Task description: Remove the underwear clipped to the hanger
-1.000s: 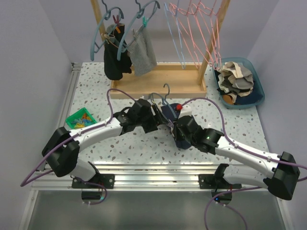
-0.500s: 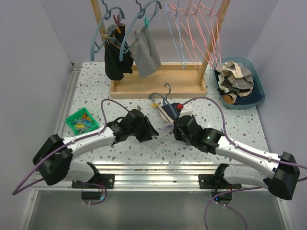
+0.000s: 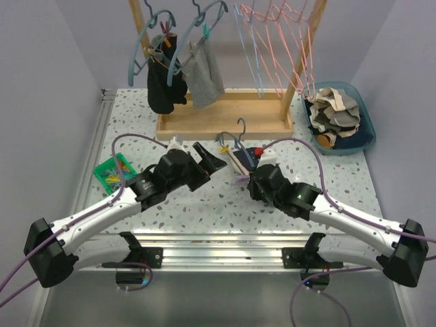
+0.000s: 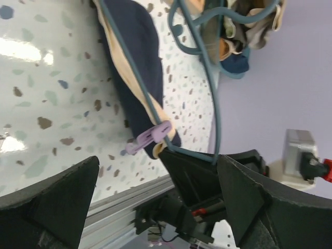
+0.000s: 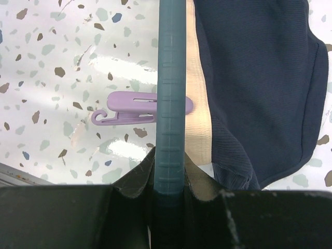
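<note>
Navy underwear (image 3: 240, 161) sits mid-table in the top view, on a teal hanger (image 3: 238, 131) just in front of the wooden rack (image 3: 225, 122), with the hook towards the rack. A purple clip (image 3: 238, 180) is at the near end. State: right gripper (image 3: 248, 178) clenched on the hanger's near end, right beside the clip; left gripper (image 3: 211, 155) released, jaws spread wide, just left of the underwear and not touching it. On the rack are two more teal hangers, with a black garment (image 3: 162, 88) and a grey garment (image 3: 203, 73) clipped on, plus a bunch of bare pink wire hangers (image 3: 279, 41). Blue basin (image 3: 368, 133) of crumpled clothes far right, green tray (image 3: 99, 170) of coloured clips at left.

Left wrist: both fingers (image 4: 52, 202) are wide apart with nothing gripped. Beyond them the underwear, with its cream waistband (image 4: 111, 36), lies over the speckled tabletop (image 4: 46, 88). The hanger wire runs along it. The clip is pinched on at the corner nearest the right gripper, whose black jaws close on the wire. The basin shows in the upper corner.

Right wrist: the hanger bar (image 5: 170, 78) runs straight up from between the fingers (image 5: 129, 192), gripped tight. The clip (image 5: 137, 110) sticks out left of the bar, its nose reaching across to the waistband. Navy fabric fills the right side. The hanger's gripped end is lifted off the table.
</note>
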`<state>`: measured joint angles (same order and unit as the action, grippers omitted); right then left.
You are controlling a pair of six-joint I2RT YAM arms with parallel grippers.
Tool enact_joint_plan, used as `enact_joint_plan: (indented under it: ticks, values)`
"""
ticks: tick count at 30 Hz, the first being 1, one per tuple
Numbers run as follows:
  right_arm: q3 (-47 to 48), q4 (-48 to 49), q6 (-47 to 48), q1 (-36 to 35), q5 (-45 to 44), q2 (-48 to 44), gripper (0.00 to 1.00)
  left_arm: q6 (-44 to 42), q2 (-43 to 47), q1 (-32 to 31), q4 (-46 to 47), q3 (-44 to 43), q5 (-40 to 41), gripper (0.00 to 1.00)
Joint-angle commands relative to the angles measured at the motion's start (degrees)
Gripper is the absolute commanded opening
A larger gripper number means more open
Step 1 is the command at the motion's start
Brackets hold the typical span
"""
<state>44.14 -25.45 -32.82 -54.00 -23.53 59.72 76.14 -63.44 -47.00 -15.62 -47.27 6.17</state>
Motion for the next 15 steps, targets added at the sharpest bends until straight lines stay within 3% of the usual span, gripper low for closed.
enact_joint_plan:
  ticks: [1,4,15]
  values:
    - [0.77,0.49,-1.55,0.03,-2.31,-1.63,0.0,3.92,-0.1,-0.11,7.47,2.87,-0.71,1.0]
    - [0.77,1.1,-1.81,0.12,-1.26,-2.15,0.0,7.08,-3.0,-0.19,19.35,7.44,-5.91,1.0]
    - [0.42,1.28,-2.34,0.12,0.06,-3.56,0.0,11.92,-11.61,0.77,31.16,8.6,-14.52,1.0]
